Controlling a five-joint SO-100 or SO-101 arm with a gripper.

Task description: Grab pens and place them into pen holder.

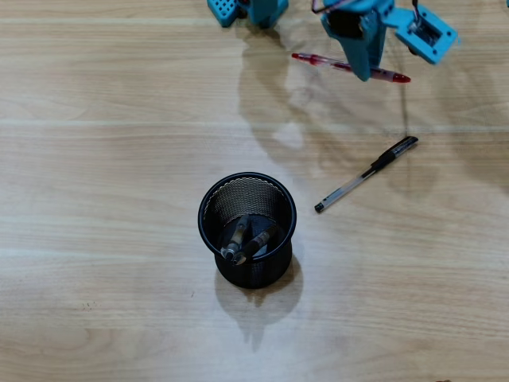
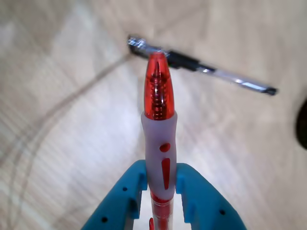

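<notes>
Red plastic fills the middle of the wrist view: the red pen runs up between the two teal fingers, which press against its pale grip sleeve from either side, so the gripper is clamped on it. From overhead the same pen is held roughly level under the gripper near the top edge of the wooden table, its two ends sticking out left and right of the teal jaw; it is clear of the wood. Just below and to the right in that view, a black pen with a clear barrel lies flat and slanted on the table, apart from the arm; the wrist camera shows it beyond the red tip. The black mesh pen holder stands upright further down, well away from the red pen but close to the black pen's lower end, with two pens leaning inside it
</notes>
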